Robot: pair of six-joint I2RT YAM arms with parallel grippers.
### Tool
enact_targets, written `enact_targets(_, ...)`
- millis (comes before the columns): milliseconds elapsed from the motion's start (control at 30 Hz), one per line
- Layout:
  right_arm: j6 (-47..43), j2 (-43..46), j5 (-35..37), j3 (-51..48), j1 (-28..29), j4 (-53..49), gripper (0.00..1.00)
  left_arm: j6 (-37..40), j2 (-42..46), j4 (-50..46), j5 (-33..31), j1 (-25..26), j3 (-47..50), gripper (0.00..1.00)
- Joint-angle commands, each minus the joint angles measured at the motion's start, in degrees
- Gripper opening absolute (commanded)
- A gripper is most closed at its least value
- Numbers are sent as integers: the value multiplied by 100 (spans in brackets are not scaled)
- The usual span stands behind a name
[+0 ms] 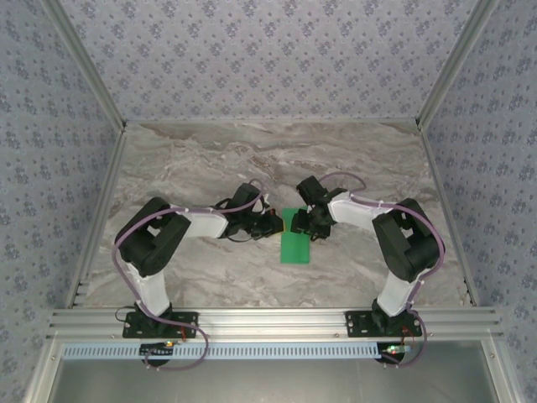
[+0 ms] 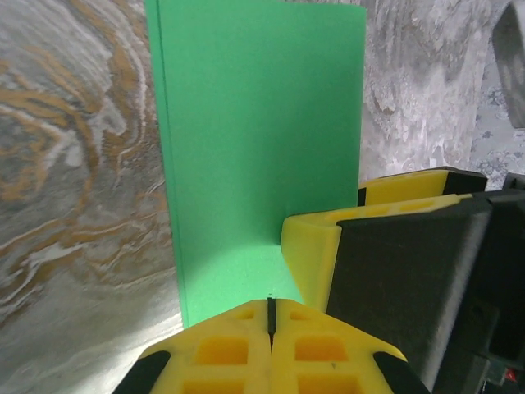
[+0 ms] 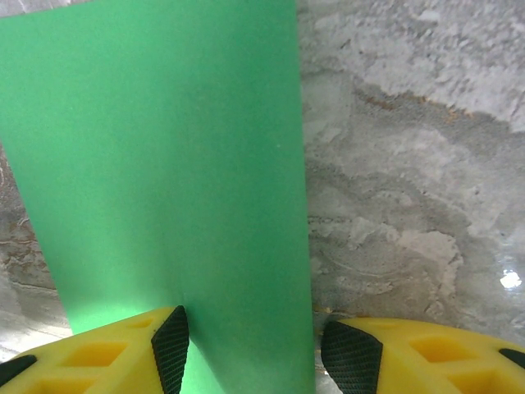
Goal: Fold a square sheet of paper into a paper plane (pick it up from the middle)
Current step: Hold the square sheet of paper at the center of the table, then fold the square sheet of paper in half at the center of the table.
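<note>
The square sheet of paper [image 1: 295, 243] lies flat on the bench [image 1: 210, 159] as a bright green upright rectangle, folded over on itself, with a doubled edge showing along one long side in the left wrist view. It sits directly between the two grippers, which meet over its far half. The left gripper [image 2: 271, 310] has its yellow fingers pressed together with only a thin seam between them, and their tips sit at the edge of the sheet nearest that gripper; I cannot tell whether any paper is nipped in the seam. The right gripper [image 3: 262, 351] has its fingers apart, and the green strip runs out ahead from between them, one long edge just inside the right-hand pad and the rest covering the gap up to the left-hand pad. In the left wrist view one yellow finger [image 2: 316, 246] of the right gripper rests on the sheet just ahead and to the right of the left gripper's tips. Around the grippers the bench is a marble-patterned slab, grey with tan and cream veins, slightly glossy. Aluminium frame posts [image 1: 84, 63] rise at its corners, and a ribbed aluminium rail [image 1: 268, 321] along the near edge carries both arm bases. Walls [image 1: 268, 50] papered in pale blue-grey with a small flower print close in the back and both sides.
</note>
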State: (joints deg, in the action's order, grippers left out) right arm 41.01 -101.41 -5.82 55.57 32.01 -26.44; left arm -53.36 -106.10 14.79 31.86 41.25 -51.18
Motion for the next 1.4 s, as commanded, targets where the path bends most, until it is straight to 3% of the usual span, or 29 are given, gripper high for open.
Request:
enact_targets(0,-111,-1312,706,-695,-42,128,59,154,-185,-220,128,58,-264,0)
enact_targets(500,-65,-882,605,-751,26,175,58,401,-704,-1438,-433,115,-507,0)
enact_targets(900,86,2012,501,-616,-111,-166,56,512,-977,-1812,-824,141,-325,0)
enact_targets(1000,170,2139,241,-711,-6,182,44,519,-989,-1856,-870,138,-281,0)
enact_targets(1167,190,1602,-142,-611,141,713,0,441,-1060,-1821,-883,150,-252,0)
enact_targets(1367,201,732,-470,-361,190,1120,0,423,-1070,-1923,-944,160,-315,0)
